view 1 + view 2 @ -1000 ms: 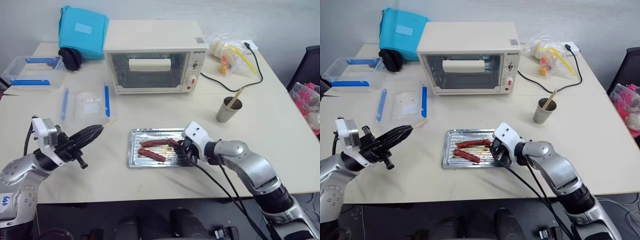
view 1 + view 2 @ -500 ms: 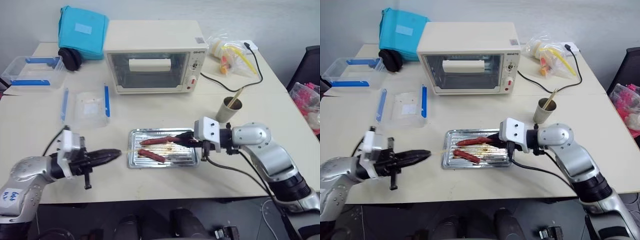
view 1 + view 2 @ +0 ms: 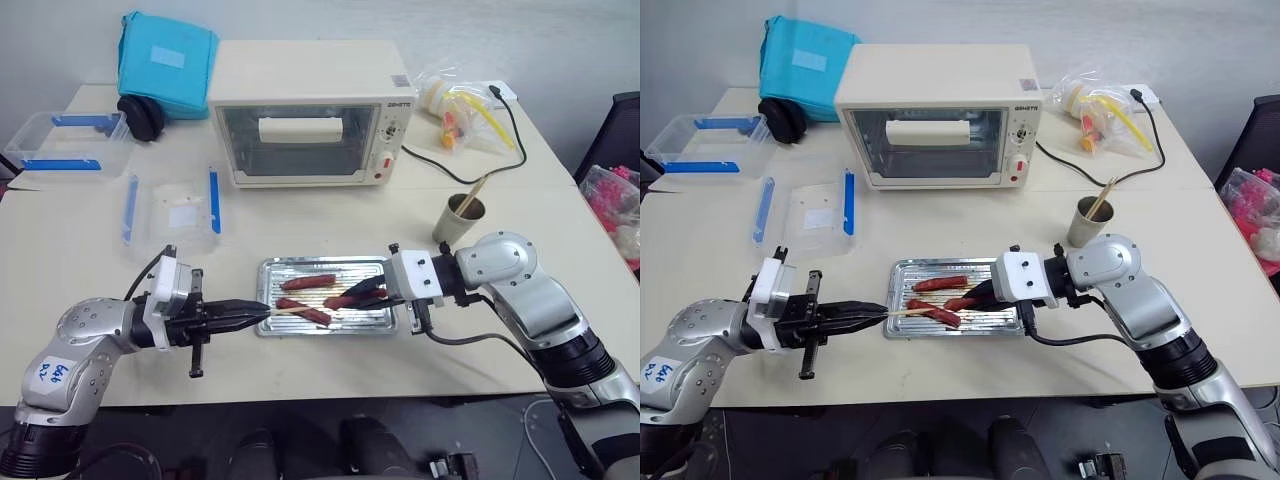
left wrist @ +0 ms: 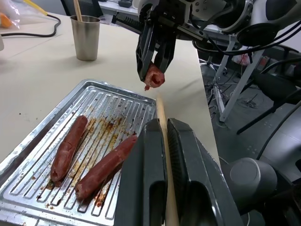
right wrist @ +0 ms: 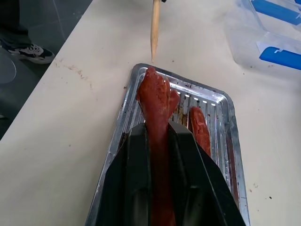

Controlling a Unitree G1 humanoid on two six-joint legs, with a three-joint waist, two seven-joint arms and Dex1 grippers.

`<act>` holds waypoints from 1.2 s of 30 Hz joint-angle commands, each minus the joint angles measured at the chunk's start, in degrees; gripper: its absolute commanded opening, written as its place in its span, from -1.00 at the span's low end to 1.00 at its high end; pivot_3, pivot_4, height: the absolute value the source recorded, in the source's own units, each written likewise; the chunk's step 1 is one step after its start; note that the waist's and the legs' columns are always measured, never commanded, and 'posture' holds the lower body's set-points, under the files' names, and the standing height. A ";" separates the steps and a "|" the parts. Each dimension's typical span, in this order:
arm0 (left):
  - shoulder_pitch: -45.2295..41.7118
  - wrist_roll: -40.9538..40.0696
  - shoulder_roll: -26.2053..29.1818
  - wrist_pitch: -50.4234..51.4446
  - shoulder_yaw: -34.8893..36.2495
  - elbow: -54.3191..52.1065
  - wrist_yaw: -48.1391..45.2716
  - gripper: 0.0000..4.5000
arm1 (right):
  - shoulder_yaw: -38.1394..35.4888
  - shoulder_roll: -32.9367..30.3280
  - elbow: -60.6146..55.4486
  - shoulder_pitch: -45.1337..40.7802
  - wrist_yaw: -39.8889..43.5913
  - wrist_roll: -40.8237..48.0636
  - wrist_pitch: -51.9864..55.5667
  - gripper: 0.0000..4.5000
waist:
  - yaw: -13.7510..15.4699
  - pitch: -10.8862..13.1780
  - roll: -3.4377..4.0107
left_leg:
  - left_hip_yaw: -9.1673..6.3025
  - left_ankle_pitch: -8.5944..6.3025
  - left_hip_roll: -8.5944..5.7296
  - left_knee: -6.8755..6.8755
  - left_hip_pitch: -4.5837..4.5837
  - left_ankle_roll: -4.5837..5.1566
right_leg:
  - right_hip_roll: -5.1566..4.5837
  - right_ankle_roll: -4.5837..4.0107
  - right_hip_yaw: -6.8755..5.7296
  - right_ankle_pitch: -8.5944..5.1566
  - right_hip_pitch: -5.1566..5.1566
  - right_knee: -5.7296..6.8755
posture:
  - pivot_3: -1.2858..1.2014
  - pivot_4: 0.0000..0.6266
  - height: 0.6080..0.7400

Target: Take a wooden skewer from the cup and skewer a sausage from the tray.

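The silver tray [image 3: 330, 262] lies on the table in front of me, with one sausage [image 3: 307, 281] at its back and another [image 3: 308, 314] at its front. My right gripper [image 3: 357, 296] points left over the tray, shut on a third sausage [image 5: 155, 106] held clear of the ribs. From the left, my left gripper [image 3: 262, 310] is shut on a wooden skewer [image 4: 162, 127] that lies level. Its tip [image 5: 154, 29] points at the held sausage's end, a short gap away. The cup [image 3: 459, 218] stands at the right with another skewer [image 3: 477, 189] in it.
A cream toaster oven [image 3: 308, 115] stands behind the tray, its black cable [image 3: 510, 110] running past a plastic bag [image 3: 460, 105]. Clear boxes with blue clips [image 3: 170, 205] sit at the left, and a blue bag [image 3: 165, 50] at the back left.
My left gripper has swung right to the tray's left edge, the skewer now level. My right gripper has lifted a sausage off the tray and turned to point left.
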 commanded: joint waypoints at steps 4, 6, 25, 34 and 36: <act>-1.13 0.61 -1.10 -0.63 -0.71 0.03 0.14 -1.00 | -0.11 1.16 -2.34 -0.93 -0.10 -0.28 -0.24 -0.81 | 0.03 0.00 0.00 | 0.00 0.00 0.00 0.02 0.01 0.00 | 0.01 0.00 0.00 0.00 0.00 0.02 | 0.03 -0.52 1.00; -1.33 0.92 -1.49 -0.85 -0.79 0.37 0.08 -1.00 | -0.06 1.40 -2.37 -1.00 0.04 -0.58 -0.34 -0.81 | 0.03 0.00 0.00 | 0.00 0.00 0.00 0.04 0.00 0.00 | 0.01 0.00 0.00 0.00 0.00 0.03 | 0.03 -0.52 1.00; -0.10 0.86 -2.08 -0.90 0.45 0.68 -0.81 -1.00 | 0.32 1.51 -2.10 -0.25 1.64 -2.23 -1.35 -0.81 | 0.02 0.00 0.00 | -0.01 0.00 0.00 0.09 0.01 0.00 | 0.01 0.00 0.00 0.00 0.00 0.09 | 0.03 -0.52 1.00; -0.61 -0.78 -0.72 1.36 1.42 0.25 -1.24 -1.00 | -0.22 1.33 0.11 -0.05 2.71 -2.83 -3.18 -0.81 | 0.04 0.00 0.00 | -0.01 0.00 0.00 0.10 0.01 0.00 | 0.00 0.00 -0.01 0.00 0.00 0.10 | 0.03 -0.52 1.00; -0.75 -0.48 -1.37 1.41 0.65 -0.03 -0.97 -1.00 | -0.03 1.72 0.00 -0.17 2.52 -2.77 -2.94 -0.81 | 0.04 0.00 0.00 | -0.01 0.00 0.00 0.11 0.01 0.00 | 0.00 0.00 -0.01 0.00 0.00 0.11 | 0.03 -0.52 1.00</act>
